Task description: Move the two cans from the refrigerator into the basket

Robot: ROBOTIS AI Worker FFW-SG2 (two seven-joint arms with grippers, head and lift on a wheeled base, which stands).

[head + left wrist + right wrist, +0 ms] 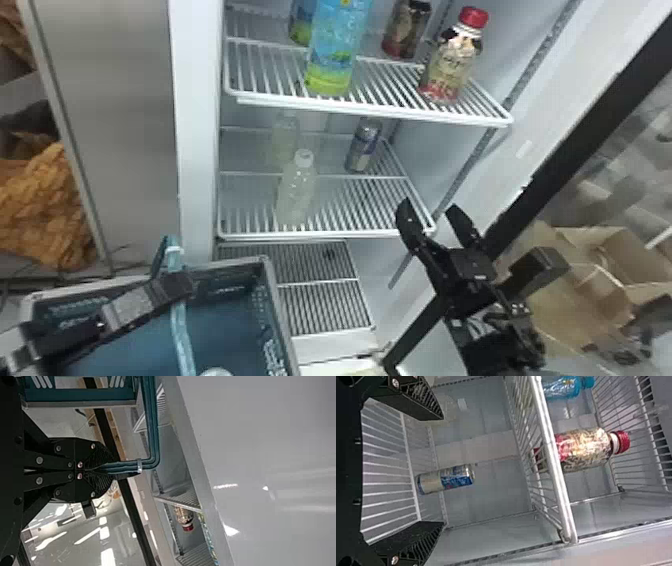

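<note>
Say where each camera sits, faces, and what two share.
Head view: robot's head, facing forward-down at white wire shelves; black left gripper and right gripper.
Left wrist view: left wrist, facing a teal basket handle its gripper holds.
Right wrist view: right wrist, facing shelves between open fingers.
Head, right wrist share: silver-blue can.

Head view: tall grey panel [110, 125] standing in upper left; orange, crumpled cloth [45, 210] at left edge, beside panel; open cardboard box [575, 310] in lower right. Left wrist view: smooth, pale panel [273, 431] at right, with white glare; bright light streaks [107, 554] in lower left.
</note>
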